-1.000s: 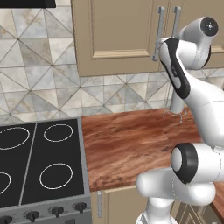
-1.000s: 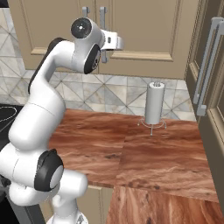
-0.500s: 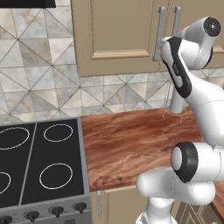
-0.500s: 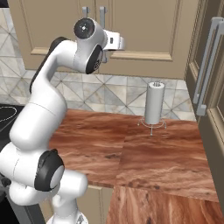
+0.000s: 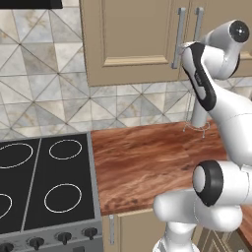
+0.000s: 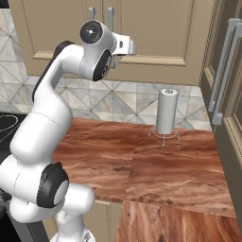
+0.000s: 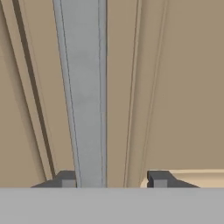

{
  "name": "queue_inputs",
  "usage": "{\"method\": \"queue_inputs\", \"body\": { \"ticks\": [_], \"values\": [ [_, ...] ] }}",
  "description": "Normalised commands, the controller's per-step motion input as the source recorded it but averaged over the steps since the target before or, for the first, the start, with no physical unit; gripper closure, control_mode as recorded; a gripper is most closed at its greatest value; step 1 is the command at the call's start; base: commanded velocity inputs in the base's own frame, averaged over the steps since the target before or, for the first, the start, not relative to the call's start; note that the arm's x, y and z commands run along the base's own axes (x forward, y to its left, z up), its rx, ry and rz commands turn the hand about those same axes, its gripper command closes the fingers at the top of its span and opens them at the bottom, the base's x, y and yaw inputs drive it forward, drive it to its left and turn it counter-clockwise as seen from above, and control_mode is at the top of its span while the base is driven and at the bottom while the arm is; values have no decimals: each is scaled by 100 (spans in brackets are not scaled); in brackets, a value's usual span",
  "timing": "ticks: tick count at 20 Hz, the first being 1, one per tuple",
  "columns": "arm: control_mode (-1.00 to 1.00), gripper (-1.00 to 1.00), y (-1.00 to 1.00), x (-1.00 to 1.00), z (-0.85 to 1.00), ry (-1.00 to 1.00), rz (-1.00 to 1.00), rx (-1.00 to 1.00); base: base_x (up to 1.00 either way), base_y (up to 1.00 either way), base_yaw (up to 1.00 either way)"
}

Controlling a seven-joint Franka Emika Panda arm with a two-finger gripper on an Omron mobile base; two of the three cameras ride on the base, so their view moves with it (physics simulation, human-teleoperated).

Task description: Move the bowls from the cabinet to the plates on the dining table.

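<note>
Since the earlier frame the arm has barely shifted, and the jaws (image 7: 111, 179), part open around the silver handle (image 7: 83, 87) of the closed cabinet (image 5: 133, 39), should centre on that handle and clamp before pulling; the bowls are hidden behind its doors.

The white arm (image 5: 216, 98) reaches up to the tan-beige wall cabinet (image 5: 133, 39) with silver bar handles (image 5: 180, 37), above a reddish-brown wood counter (image 5: 147, 162) beside a black stove (image 5: 44, 187).
</note>
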Motion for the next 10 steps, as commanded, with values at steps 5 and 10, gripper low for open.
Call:
{"method": "queue_inputs", "body": {
  "ticks": [5,10],
  "values": [
    [-100,100,13,-17,-9,1,-2,-2,0,0,0],
    [-100,100,-24,-25,-10,11,5,7,0,0,0]
  ]
}}
